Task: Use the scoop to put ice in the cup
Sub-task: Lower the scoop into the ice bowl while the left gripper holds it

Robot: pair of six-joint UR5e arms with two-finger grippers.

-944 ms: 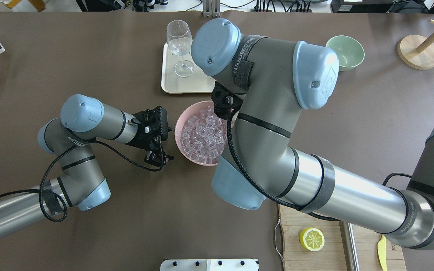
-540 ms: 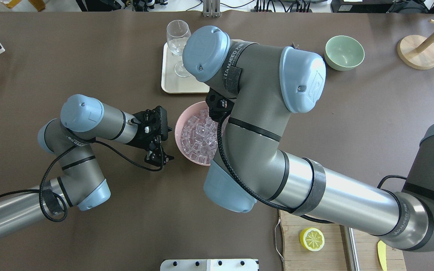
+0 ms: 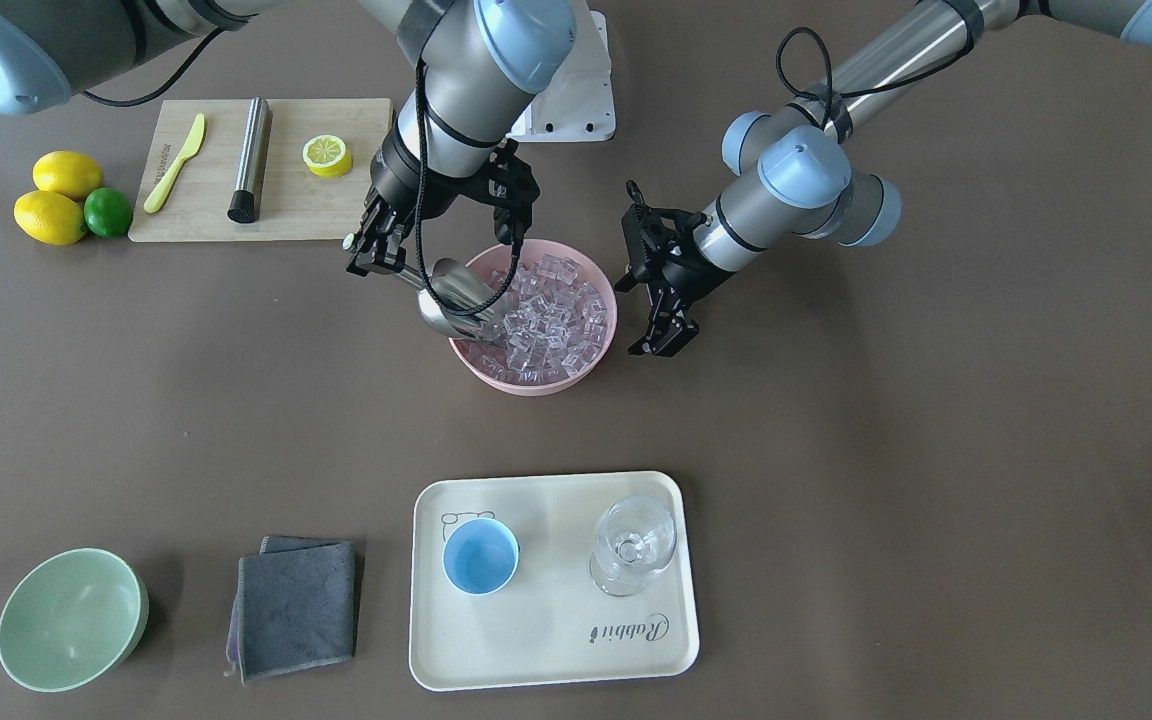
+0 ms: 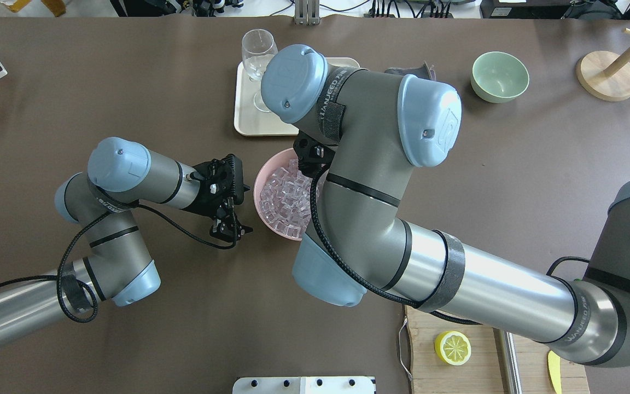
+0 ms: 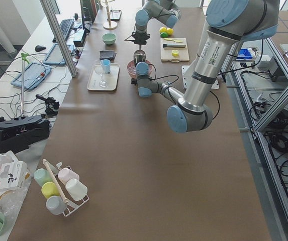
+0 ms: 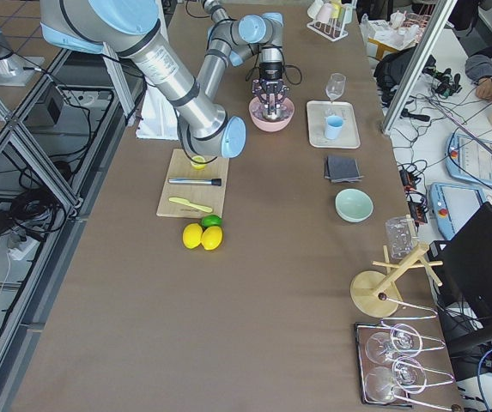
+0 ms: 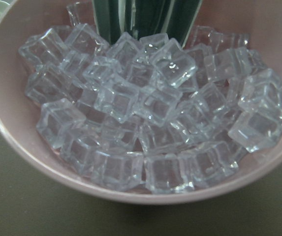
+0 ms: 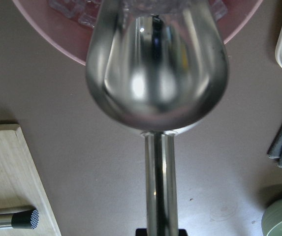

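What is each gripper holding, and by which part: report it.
The right gripper holds the scoop by the end of its handle. The left gripper holds nothing, its jaws open.

Brown surface (image 3: pixel 936 450), pink bowl (image 3: pixel 536 385) mid-table, cream tray (image 3: pixel 556 640), wooden board (image 3: pixel 306 210), two lemons (image 3: pixel 66 175) touching a lime (image 3: pixel 108 212), grey cloth (image 3: pixel 296 608), pale green bowl (image 3: pixel 71 620).

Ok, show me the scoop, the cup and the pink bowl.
scoop (image 3: pixel 454 298), front-facing view, on its steel trough.
cup (image 3: pixel 480 556), front-facing view, on its blue inside.
pink bowl (image 3: pixel 536 386), front-facing view, on its near outer wall.
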